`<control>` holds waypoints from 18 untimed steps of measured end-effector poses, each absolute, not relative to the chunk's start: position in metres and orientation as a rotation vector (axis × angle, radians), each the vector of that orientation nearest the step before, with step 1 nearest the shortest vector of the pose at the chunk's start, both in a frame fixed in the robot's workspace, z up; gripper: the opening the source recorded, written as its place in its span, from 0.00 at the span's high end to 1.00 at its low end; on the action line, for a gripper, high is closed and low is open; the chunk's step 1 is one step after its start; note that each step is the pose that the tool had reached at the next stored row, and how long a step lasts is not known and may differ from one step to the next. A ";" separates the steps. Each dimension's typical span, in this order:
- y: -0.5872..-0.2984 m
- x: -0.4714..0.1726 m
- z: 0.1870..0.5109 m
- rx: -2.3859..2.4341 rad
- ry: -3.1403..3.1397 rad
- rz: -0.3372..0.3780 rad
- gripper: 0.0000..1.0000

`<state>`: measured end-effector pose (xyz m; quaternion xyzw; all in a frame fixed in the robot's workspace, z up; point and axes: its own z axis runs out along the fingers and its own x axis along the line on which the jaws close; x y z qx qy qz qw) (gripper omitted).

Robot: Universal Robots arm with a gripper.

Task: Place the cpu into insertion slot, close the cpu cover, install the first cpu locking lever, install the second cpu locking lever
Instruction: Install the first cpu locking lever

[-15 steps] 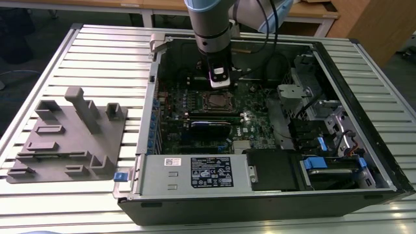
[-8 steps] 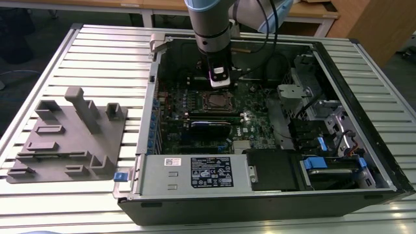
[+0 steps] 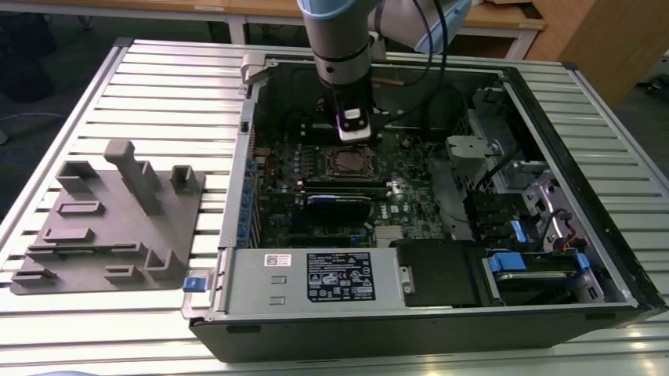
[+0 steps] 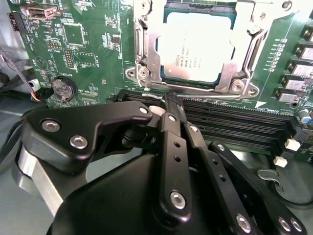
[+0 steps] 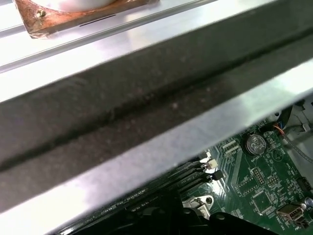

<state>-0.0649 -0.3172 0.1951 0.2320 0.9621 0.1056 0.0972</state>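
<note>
Jaws look pressed together with nothing between them, which we read as a narrow tip suited to pushing rather than grasping. Our black linked gripper [image 4: 168, 100] hangs just above the green circuit board [image 4: 88, 58]. In the exterior view the small square silver-rimmed insertion slot [image 3: 345, 162] sits at its 6 o'clock. The flat silver-grey square cpu [image 4: 193, 46] lies seated there. The thin silvery windowed cpu cover [image 4: 149, 63] appears to lie down around it, pinning its edges.
</note>
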 end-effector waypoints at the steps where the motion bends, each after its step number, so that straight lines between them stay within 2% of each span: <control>1: -0.317 -0.065 0.195 0.687 2.849 0.313 0.89; 18: -0.318 -0.064 0.193 0.686 2.848 0.308 0.89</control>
